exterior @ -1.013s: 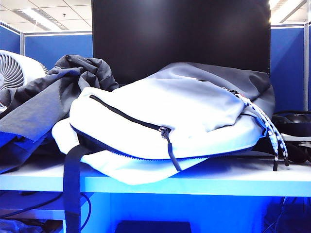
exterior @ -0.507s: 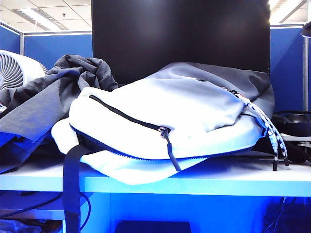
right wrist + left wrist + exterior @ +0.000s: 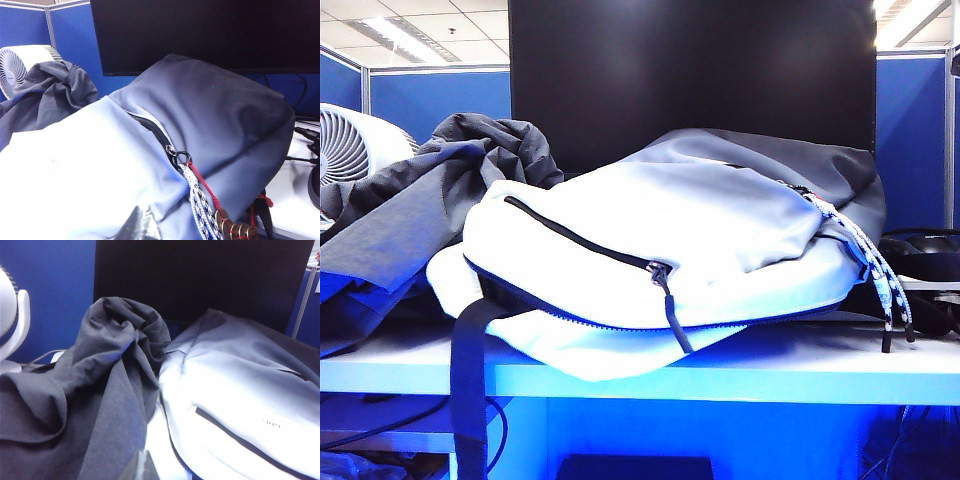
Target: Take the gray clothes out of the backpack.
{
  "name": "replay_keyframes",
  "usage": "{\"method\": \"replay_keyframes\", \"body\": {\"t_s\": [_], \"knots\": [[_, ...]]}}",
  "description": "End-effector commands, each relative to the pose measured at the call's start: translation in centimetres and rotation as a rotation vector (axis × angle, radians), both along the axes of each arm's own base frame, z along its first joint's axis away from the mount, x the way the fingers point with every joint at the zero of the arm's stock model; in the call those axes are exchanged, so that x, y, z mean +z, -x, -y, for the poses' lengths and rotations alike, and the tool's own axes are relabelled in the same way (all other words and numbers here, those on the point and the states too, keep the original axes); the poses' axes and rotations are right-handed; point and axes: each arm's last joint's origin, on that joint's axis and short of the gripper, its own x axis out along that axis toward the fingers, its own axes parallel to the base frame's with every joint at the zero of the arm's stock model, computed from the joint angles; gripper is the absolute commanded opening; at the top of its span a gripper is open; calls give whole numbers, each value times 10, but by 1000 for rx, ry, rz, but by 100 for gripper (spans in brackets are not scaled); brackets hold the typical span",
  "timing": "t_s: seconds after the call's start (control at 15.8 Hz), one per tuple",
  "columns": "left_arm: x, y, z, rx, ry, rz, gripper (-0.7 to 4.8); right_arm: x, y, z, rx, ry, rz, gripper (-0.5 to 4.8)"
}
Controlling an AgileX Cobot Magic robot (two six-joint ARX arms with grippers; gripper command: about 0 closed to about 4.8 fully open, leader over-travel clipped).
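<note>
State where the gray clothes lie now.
In the exterior view the gray clothes lie heaped on the left, outside the backpack and against its left end, in front of the white fan.

white fan (image 3: pixel 350 150) (left), black monitor (image 3: pixel 692 75) behind

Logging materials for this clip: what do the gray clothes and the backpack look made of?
The gray clothes: soft, matte, finely ribbed knit, probably cotton-like; it crumples into deep folds. The backpack: smooth woven synthetic, likely nylon or polyester, faint sheen, shallow creases, dark zippers.
</note>
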Motion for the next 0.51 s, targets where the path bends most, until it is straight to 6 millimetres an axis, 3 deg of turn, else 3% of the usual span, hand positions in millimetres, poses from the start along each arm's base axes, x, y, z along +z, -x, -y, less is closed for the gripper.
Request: {"method": "replay_keyframes", "body": {"t_s": [0.06,0.51], "knots": [[0,0,0,-3,-2,1,-1,3,1,0,-2,-8,15,-5],[-2,0,0,6,-43,-5,-1,3,1,0,-2,-8,15,-5]]}}
